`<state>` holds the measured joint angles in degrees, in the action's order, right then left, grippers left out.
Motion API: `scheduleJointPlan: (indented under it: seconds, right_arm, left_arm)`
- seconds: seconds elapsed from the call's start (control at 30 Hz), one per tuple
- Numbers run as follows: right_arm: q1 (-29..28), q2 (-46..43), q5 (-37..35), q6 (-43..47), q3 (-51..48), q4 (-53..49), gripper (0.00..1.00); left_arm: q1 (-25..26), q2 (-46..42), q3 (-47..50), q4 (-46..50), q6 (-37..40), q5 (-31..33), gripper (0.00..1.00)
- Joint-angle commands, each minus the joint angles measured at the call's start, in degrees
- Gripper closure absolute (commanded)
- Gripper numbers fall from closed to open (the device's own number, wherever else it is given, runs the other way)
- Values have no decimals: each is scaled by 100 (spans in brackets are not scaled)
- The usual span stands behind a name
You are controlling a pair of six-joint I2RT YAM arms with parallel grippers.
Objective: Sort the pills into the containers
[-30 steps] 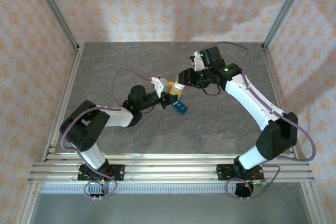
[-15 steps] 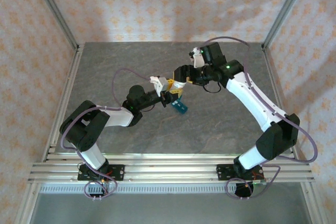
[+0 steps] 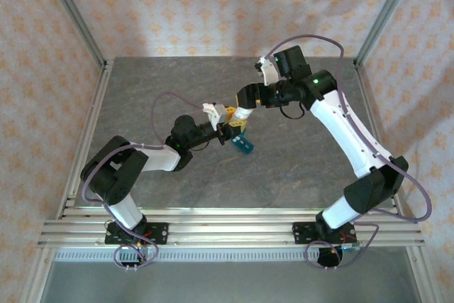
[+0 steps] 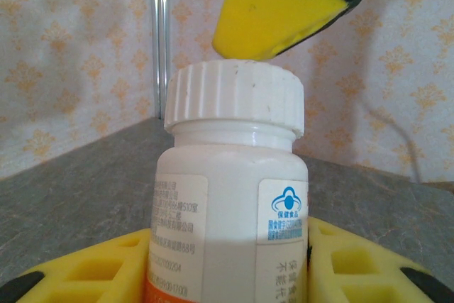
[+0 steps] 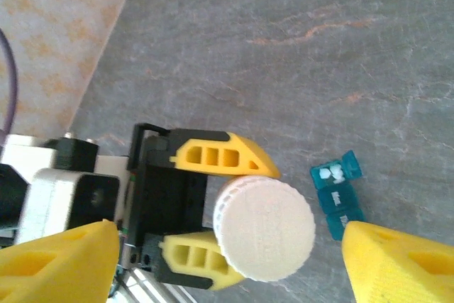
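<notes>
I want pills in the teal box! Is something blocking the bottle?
Yes: the white cap sits on the bottle, held by the left gripper near the teal box. The right gripper hangs open above the cap.

Left arm (image 3: 152, 157) folded low, forearm reaching level toward table centre. Left gripper (image 3: 228, 131) clamped on upright white pill bottle (image 4: 230, 196), yellow fingers (image 5: 213, 155) either side. Right arm (image 3: 347, 129) arched high, wrist bent down. Right gripper (image 3: 241, 113) poised over the bottle cap, fingertips (image 5: 64, 260) spread wide.
</notes>
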<state>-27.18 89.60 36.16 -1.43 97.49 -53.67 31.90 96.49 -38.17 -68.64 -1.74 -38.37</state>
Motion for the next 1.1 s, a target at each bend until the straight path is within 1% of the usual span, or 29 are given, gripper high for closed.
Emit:
scheduleJointPlan:
  seconds: [0.0,0.17,0.33,0.57,0.8,0.97,1.07]
  right_arm:
    - [44,218,-76,437,112,-418,22]
    - [56,299,9,452,73,-382,31]
    - [80,310,52,418,60,-355,33]
    - [81,342,183,385,24,-320,48]
    - [80,428,492,291,-89,-245,66]
    - [81,289,555,1,-463,89,68]
    - [66,188,630,-383,-729,400,70]
  left_arm:
    - [60,-140,-96,-376,-33,-53,100]
    - [55,-147,-85,-376,-21,-48,100]
    - [53,-134,-76,-376,-14,-48,100]
    - [55,-129,-85,-381,-24,-52,100]
    - [54,-140,-84,-378,-37,-42,100]
    - [54,-141,-102,-377,-46,-42,100]
    - [56,-146,-119,-377,-46,-48,100]
